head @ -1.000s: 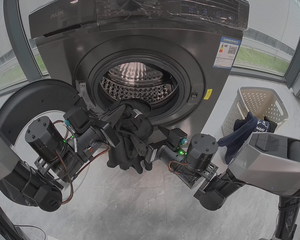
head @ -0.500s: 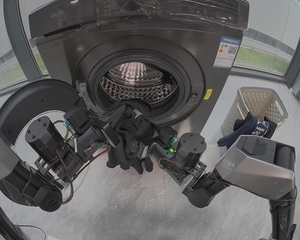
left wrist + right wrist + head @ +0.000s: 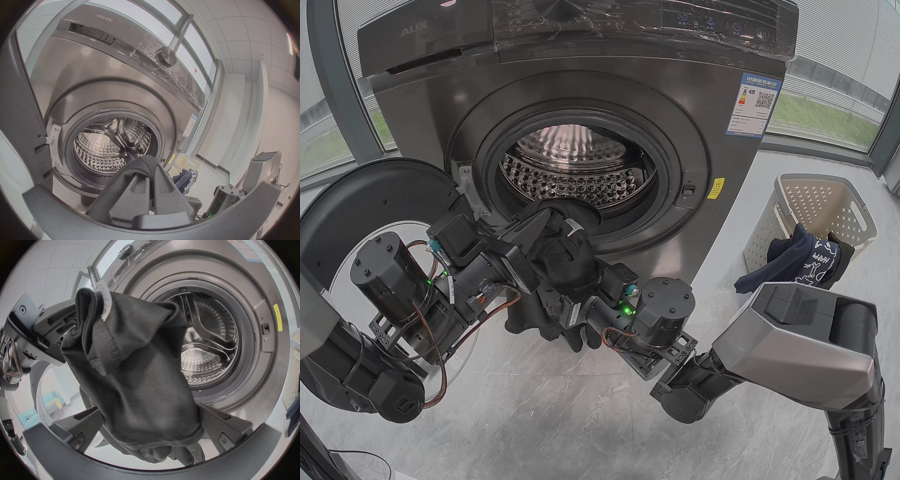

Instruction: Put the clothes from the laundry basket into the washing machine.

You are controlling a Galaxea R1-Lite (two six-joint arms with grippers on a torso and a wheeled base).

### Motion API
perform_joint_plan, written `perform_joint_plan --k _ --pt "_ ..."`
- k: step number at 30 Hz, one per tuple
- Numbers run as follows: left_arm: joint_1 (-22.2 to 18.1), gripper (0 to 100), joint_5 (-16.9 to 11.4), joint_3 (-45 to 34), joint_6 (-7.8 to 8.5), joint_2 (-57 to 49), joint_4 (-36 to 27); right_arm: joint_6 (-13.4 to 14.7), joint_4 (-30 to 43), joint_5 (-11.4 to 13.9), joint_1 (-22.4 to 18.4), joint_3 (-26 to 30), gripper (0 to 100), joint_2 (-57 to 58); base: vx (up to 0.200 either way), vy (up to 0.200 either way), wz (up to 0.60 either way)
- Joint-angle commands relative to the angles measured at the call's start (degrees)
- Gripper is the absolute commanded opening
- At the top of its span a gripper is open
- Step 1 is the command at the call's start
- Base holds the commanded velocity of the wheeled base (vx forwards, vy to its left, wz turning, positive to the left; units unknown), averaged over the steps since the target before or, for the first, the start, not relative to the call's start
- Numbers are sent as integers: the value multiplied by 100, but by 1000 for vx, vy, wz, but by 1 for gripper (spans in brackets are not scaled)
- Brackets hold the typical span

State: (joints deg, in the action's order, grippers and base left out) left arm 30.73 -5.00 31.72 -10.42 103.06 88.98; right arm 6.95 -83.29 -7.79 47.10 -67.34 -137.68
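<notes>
A black garment (image 3: 570,257) hangs bunched in front of the washing machine's open porthole (image 3: 572,164), just below its rim. My left gripper (image 3: 545,229) is shut on the garment's top fold; in the left wrist view its fingers (image 3: 162,190) pinch the dark cloth (image 3: 123,184) together. My right gripper (image 3: 557,301) sits around the middle of the hanging cloth, open. In the right wrist view its spread fingers (image 3: 223,427) flank the garment (image 3: 137,374), which drapes between them. The drum (image 3: 206,343) behind looks bare.
The round machine door (image 3: 369,200) stands swung open on the left, beside my left arm. A beige laundry basket (image 3: 831,203) stands on the floor at the right with a navy garment (image 3: 800,257) hanging over its rim. Grey floor lies in front.
My right arm has moved left and come in around the black garment. The left gripper has kept its place and its hold.
</notes>
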Motion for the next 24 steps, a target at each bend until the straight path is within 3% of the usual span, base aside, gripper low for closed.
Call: perform_joint_plan --k 1,13,24 --pt "3 0 16 1 -4 65 5 -1 5 -3 71 -113 100 -48 0 0 0" --pt "47 0 34 -8 -4 39 5 8 14 -12 -131 -394 100 -171 0 0 0" --pt "21 0 34 1 -4 21 5 8 5 -12 -254 -306 100 -92 0 0 0"
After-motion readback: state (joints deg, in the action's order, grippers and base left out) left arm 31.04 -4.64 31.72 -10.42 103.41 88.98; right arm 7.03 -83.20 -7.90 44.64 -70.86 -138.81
